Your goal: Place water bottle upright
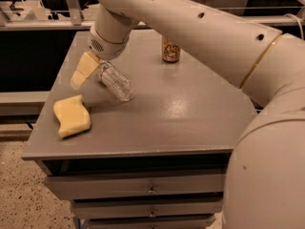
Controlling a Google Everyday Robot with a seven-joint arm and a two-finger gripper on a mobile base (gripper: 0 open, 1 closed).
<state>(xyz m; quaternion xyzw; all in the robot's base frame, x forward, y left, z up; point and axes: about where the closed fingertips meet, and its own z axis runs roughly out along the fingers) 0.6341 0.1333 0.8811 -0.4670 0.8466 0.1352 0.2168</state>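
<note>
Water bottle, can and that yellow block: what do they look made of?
Water bottle: thin clear plastic, ribbed and see-through. Can: metal, probably aluminium, with a glossy tan-gold sheen. Yellow block: likely a foam sponge, matte with wavy edges. Gripper, by the bottle's neck end: tan and matte, material unclear.

Laboratory or workshop: grey metal drawer cabinet (181, 118), speckled floor (19, 194), metal framing (72, 4) at far left. Gripper (88, 73) above the cabinet's far-left area.

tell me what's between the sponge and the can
The water bottle, tilted, with the gripper at its cap end, as the camera view shows.
</note>
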